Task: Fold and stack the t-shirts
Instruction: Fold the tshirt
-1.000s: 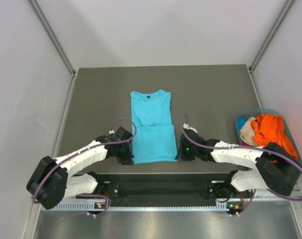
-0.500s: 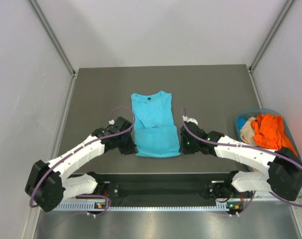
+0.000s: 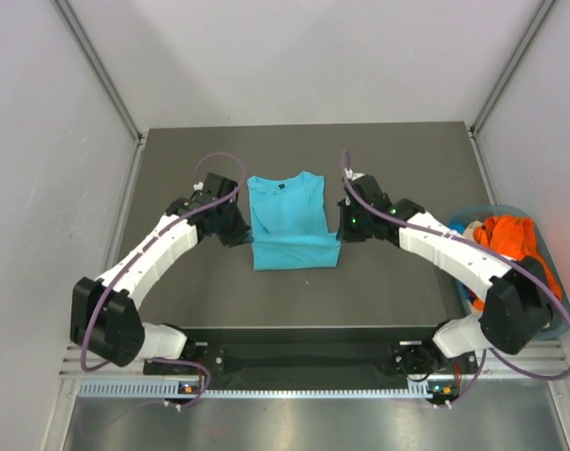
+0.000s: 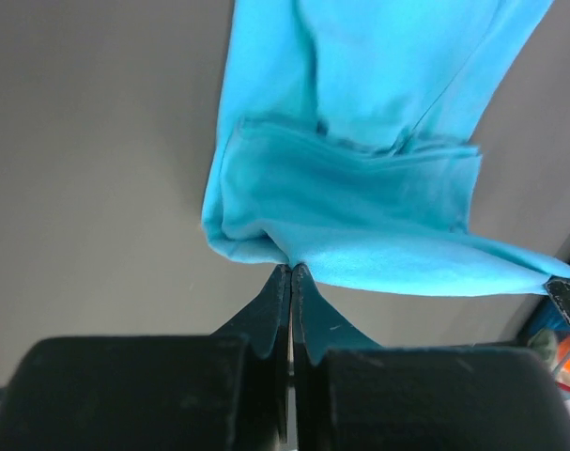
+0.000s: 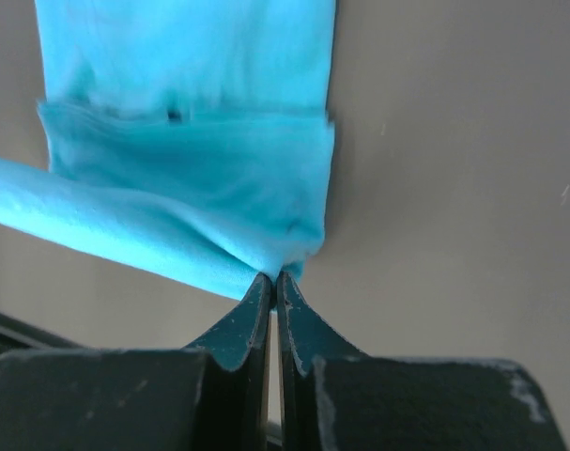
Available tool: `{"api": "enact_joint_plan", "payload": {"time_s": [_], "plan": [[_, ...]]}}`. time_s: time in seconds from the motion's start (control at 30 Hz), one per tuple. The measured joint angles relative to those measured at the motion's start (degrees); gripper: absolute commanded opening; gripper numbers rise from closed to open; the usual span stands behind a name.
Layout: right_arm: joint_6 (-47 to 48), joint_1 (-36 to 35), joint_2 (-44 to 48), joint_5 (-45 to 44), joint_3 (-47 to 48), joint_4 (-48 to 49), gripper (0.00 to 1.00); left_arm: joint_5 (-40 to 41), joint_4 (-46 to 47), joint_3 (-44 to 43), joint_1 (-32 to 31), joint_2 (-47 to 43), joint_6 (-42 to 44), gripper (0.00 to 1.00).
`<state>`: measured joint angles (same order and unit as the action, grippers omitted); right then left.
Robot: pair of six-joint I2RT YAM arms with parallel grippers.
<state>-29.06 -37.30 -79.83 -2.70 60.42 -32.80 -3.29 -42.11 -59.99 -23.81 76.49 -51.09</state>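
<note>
The turquoise t-shirt point(image 3: 289, 221) lies in the middle of the dark worktop point(image 3: 407, 301), somewhat closer to the far edge than to the near one, with its small collar turned toward the far edge. Its lower part is doubled up over the body, so a folded edge faces the near edge of the worktop and the sleeves are tucked in along the sides. The left gripper point(image 3: 239, 232) is at the left side of the shirt and the right gripper point(image 3: 344, 228) at the right side, both at about the same distance from the far edge, and the two arms reach in from the near corners in a wide curve. In the left wrist view the left gripper point(image 4: 291, 280) has its two dark fingers pressed together on a corner of the cloth point(image 4: 360, 197), which spreads away from the tips in a thick, layered fold above the grey surface. In the right wrist view the right gripper point(image 5: 273, 285) is likewise closed tight on the opposite corner of the shirt point(image 5: 191, 207), and a stretched band of the cloth runs off to the left. At the right edge of the worktop, well apart from the turquoise shirt, stands a blue-grey basket point(image 3: 502, 209) with an orange t-shirt point(image 3: 512, 237) heaped inside; the right arm passes over part of it.
</note>
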Motion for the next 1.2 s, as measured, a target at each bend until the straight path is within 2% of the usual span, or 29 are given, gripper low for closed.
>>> {"api": "enact_joint_plan", "payload": {"time_s": [0.3,0.73,0.93,1.2], "plan": [[6.0,5.9,-15.0,3.3,19.7,-3.0,0.00,-1.9,0.0,-16.9,5.4,13.6,5.5,0.00],[8.1,11.3,-37.8,9.7,47.5,-4.8,0.00,-4.9,1.5,-37.5,12.4,35.7,9.6,0.00],[8.0,14.1,-45.5,15.0,53.3,-2.9,0.00,-6.6,3.4,-41.2,14.9,42.6,9.9,0.00],[6.0,16.9,-52.6,22.0,54.1,3.7,0.00,-10.0,10.4,-42.1,16.6,47.1,10.6,0.00]]}}
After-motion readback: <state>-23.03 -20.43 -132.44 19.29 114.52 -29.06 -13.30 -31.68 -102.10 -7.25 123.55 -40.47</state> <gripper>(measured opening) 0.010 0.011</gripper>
